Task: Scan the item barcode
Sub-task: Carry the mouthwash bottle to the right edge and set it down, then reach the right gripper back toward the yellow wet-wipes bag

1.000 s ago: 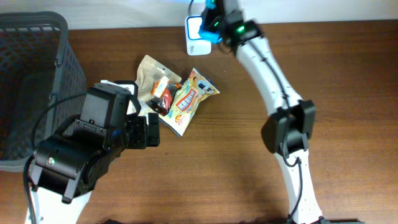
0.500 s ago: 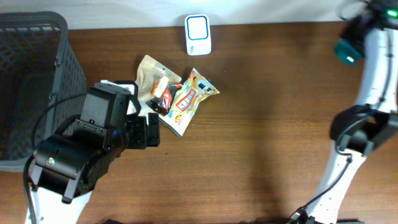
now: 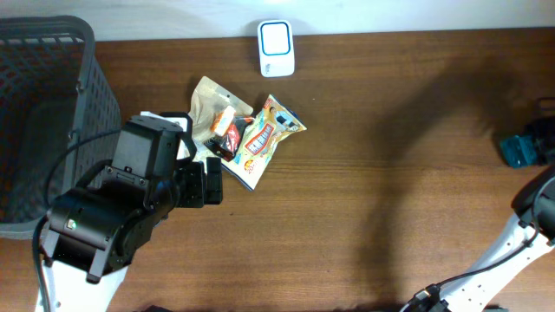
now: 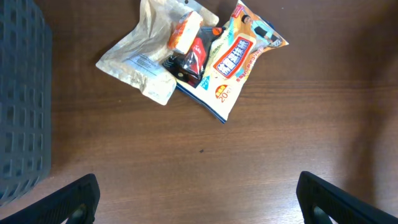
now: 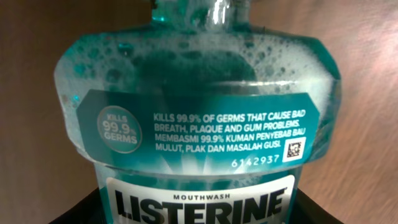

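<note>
A teal Listerine mouthwash bottle fills the right wrist view, its front label facing the camera. My right gripper is shut on the bottle's lower body, with dark fingers showing at both bottom corners. From overhead the bottle is a teal shape at the table's far right edge. The white barcode scanner lies at the back centre, far from the bottle. My left gripper is open over bare wood, just short of the snack pile, holding nothing.
A beige pouch, a red-black packet and a colourful snack bag lie in a heap left of centre. A dark mesh basket stands at the far left. The left arm's bulk covers the front left.
My right arm has swung away from the scanner at the back centre to the far right edge, carrying the bottle. The left arm and the snack packets have not moved.
</note>
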Robot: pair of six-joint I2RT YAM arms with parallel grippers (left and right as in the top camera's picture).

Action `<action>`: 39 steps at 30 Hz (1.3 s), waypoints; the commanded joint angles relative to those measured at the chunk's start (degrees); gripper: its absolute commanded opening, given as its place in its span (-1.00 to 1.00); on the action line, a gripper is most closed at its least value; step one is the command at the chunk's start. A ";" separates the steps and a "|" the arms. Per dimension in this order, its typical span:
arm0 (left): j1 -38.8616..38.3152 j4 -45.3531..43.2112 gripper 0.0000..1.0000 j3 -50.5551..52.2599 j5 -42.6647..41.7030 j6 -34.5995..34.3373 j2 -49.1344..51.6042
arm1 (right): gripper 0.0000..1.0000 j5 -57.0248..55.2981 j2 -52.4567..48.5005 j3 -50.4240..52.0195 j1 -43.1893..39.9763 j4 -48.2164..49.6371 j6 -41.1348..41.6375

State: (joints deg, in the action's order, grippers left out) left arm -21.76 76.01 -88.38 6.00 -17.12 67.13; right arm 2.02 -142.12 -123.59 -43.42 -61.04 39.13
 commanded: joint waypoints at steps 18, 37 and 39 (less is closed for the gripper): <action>-0.22 -0.07 0.99 -0.04 -0.20 -0.37 0.04 | 0.96 6.47 2.27 -18.62 -4.96 -12.76 -7.50; -0.22 -0.07 0.98 -0.04 -0.20 -0.35 0.04 | -0.91 3.28 2.14 0.79 2.47 -15.28 -16.41; -0.22 -0.07 0.98 -0.04 -0.20 -0.35 0.04 | -0.92 2.73 2.14 1.81 2.47 -13.90 -16.39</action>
State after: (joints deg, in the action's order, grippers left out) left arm -21.76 76.01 -88.38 6.02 -17.12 67.13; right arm 6.52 -140.94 -123.07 -40.77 -76.18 23.33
